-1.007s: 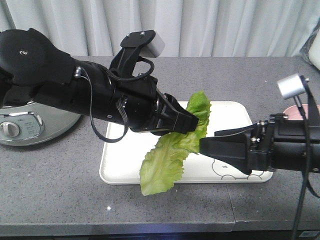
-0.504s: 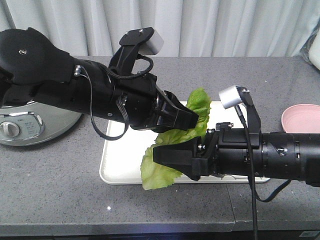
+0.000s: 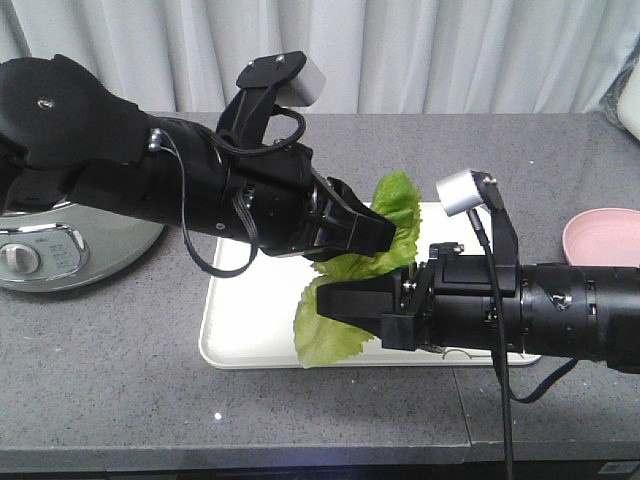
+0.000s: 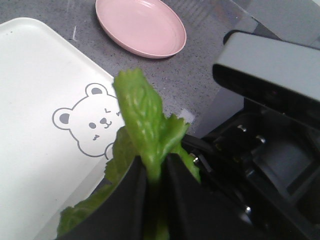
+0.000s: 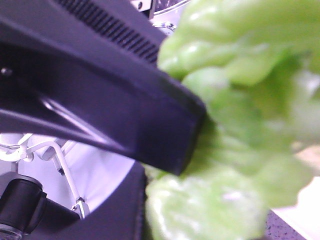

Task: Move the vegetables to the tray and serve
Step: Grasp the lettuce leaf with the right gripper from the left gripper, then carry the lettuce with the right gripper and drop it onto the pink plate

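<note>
— Grip check, nearest first: is the black right gripper (image 3: 338, 300) closed?
— Cannot tell. It sits against the lower frills of the bright green frilly lettuce leaf (image 3: 393, 205). The black left gripper (image 3: 385, 237) pinches the pale stem, hanging the leaf over the cream-white rectangular plastic bear tray (image 3: 232, 325), probably to pass it to the right gripper.
— Containers?
— Nothing lies flat on the tray. The round pink plate (image 3: 603, 235), at its three o'clock, holds nothing.

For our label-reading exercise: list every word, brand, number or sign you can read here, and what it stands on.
No words or numbers can be read.
Tray: winking bear face drawing only, no lettering in view.
Silver appliance panel: markings too small and blurred to read.
</note>
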Controlling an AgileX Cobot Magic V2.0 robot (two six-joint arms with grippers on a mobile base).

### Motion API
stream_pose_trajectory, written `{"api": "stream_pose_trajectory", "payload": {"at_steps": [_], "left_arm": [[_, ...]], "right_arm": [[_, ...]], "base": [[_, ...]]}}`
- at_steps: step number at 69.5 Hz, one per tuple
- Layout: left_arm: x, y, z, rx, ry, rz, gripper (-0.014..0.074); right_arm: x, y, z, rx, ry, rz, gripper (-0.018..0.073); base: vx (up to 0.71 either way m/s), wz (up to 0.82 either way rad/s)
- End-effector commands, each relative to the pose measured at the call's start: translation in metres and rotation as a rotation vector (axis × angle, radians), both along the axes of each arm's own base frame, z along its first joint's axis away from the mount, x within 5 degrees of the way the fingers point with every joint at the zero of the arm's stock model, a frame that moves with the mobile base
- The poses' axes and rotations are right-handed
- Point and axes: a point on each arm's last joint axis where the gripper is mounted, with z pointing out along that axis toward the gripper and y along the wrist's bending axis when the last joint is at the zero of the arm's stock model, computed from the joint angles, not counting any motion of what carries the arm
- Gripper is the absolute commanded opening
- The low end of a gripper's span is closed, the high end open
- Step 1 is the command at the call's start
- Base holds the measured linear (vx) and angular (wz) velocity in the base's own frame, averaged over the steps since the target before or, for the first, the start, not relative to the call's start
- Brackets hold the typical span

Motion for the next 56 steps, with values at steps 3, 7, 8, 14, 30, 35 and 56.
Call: {"api": "stream_pose_trajectory", "payload": {"at_steps": [3, 7, 8, 14, 30, 35, 56], "left_arm": [[-0.008, 0.003, 0.024, -0.091, -0.031, 0.018, 0.0066], [-0.008, 0.003, 0.024, -0.091, -0.030, 0.017, 0.0119], [-0.008, 0.003, 0.024, -0.091, -0.030, 0.017, 0.0135], [-0.008, 0.003, 0.024, -0.090, -0.031, 0.017, 0.0250], [-0.008, 0.003, 0.024, -0.090, -0.031, 0.017, 0.0416], [-0.008, 0.003, 0.024, -0.090, -0.030, 0.015, 0.0417], [-0.008, 0.003, 0.023, -0.084, -0.027, 0.008, 0.0417]], "right_arm": [[0.001, 0.001, 0.018, 0.062, -0.047, -0.010, -0.0010], [0.001, 0.001, 0.018, 0.062, -0.047, -0.010, -0.0008], [0.001, 0.001, 0.018, 0.062, -0.047, -0.010, -0.0008], [0.001, 0.001, 0.018, 0.061, -0.048, -0.009, -0.0008], [0.003, -0.001, 0.015, 0.010, -0.066, -0.021, -0.0008], [0.002, -0.003, 0.014, -0.032, -0.086, -0.025, -0.0008], [0.004, -0.060, 0.024, -0.177, -0.074, -0.231, -0.0006]], "base": [[0.00, 0.00], [0.00, 0.00], [0.00, 0.00], [0.00, 0.00], [0.00, 0.00], [0.00, 0.00], [0.00, 0.00]]}}
